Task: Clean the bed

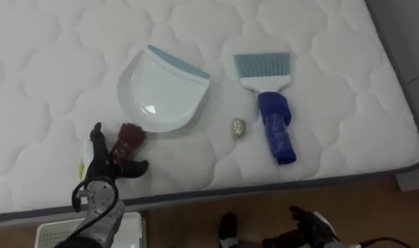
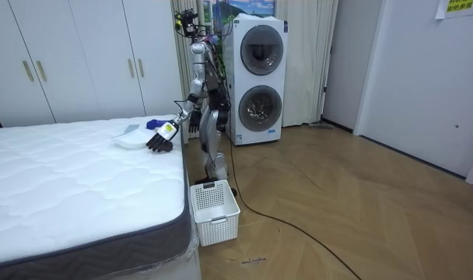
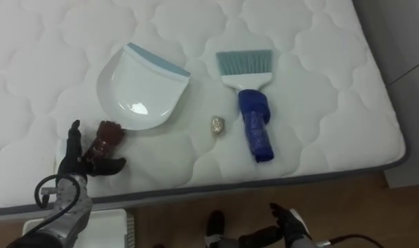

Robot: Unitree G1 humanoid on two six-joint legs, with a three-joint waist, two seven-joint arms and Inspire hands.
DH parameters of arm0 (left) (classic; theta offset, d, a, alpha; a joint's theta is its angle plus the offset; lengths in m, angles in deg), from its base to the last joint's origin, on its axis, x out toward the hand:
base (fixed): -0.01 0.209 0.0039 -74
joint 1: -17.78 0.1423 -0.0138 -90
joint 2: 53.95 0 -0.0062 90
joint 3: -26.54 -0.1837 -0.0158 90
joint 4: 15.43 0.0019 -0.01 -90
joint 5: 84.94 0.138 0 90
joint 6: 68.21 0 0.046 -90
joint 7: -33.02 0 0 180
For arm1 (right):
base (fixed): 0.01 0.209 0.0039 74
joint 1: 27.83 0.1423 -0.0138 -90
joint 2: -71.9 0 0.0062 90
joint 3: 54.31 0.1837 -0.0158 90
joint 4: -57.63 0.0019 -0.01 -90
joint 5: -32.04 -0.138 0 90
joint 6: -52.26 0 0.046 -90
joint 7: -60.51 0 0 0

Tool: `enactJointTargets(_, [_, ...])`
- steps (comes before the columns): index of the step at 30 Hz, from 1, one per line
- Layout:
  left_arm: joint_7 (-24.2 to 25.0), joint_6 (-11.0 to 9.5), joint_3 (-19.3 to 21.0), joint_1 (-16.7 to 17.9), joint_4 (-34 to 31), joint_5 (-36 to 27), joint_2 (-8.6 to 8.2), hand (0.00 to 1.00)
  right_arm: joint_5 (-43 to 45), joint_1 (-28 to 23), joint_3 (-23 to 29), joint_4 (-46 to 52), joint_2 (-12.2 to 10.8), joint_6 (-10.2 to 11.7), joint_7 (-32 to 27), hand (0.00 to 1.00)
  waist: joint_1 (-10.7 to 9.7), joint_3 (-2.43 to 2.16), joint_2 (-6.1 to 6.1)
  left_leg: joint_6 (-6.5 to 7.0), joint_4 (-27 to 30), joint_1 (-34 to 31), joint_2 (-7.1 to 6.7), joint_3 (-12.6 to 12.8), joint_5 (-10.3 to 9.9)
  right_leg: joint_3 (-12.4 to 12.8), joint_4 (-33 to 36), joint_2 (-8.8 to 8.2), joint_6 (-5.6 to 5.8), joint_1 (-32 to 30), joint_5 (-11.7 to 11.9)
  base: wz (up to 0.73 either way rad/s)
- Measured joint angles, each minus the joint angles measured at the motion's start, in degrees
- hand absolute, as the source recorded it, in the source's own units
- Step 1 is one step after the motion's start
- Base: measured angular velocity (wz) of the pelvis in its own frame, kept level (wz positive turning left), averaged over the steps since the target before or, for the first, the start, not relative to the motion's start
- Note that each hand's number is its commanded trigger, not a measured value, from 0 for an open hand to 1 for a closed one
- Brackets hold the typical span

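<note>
The bottom edge cuts off the basket (image 1: 58, 234) and the right robot hand (image 1: 307, 224); the lump (image 1: 238, 127) on the bed (image 1: 333, 138) is too small to identify.

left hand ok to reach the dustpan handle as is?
Probably yes. The left hand is open over the mattress, right beside the dark red handle of the dustpan, with nothing between them; the brush and the small scrap lie farther right.

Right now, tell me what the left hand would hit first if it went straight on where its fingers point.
Can't say for sure what is first in line for the straight fingers of the left hand. Height is unclear, so the hand might pass over the dark red handle of the white dustpan.
</note>
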Motion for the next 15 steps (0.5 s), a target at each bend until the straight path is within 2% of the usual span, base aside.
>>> enactJointTargets(2, [0.0, 0.0, -0.1, -0.09, 0.03, 0.0, 0.0, 0.0, -0.66, 0.01, -0.04, 0.04, 0.02, -0.03, 0.0, 0.0, -0.07, 0.03, 0.05, 0.0, 0.41, -0.47, 0.1, 0.0, -0.19, -0.05, 0.01, 0.06, 0.0, -0.3, 0.04, 0.0])
enactJointTargets(5, [-0.05, 0.0, -0.31, -0.38, 0.03, -0.07, 0.01, 0.0, -2.0, 0.05, -0.72, 0.06, 0.4, -0.04, -0.1, 0.0, -0.14, 0.39, 0.63, 0.09, 1.88, -1.41, 0.54, 0.03, -0.94, -0.14, 0.04, 0.32, 0.02, -0.58, 0.1, -0.01])
enactJointTargets(9, [-0.32, 0.01, -0.81, -1.17, 0.09, -0.1, 0.07, 0.0, -3.64, 0.11, -2.16, 0.19, 0.47, 0.06, -0.46, 0.0, -0.47, 0.48, 0.77, 0.14, 2.08, -1.87, 0.77, 0.15, -1.09, -0.32, -0.03, 0.33, 0.05, -0.73, 0.11, 0.03])
enactJointTargets(12, [-0.37, 0.0, -0.94, -2.42, 0.39, -0.03, 0.07, 0.0, -3.67, 0.28, -2.25, 0.28, 0.47, 0.1, -0.7, 0.0, -0.87, 0.64, 1.05, 0.16, 2.2, -2.01, 0.89, 0.39, -1.11, -0.45, -0.02, 0.42, 0.06, -0.8, 0.11, 0.01])
enactJointTargets(15, [-0.36, 0.03, -0.92, -4.81, 1.42, 0.02, 0.5, 0.0, -4.18, 0.53, -2.26, 0.64, 0.48, 0.02, -1.27, 0.0, -1.19, 0.79, 1.42, 0.19, 3.3, -3.01, 1.56, 1.74, -1.62, -0.36, 0.53, 0.25, 0.02, -1.84, 0.12, -0.08])
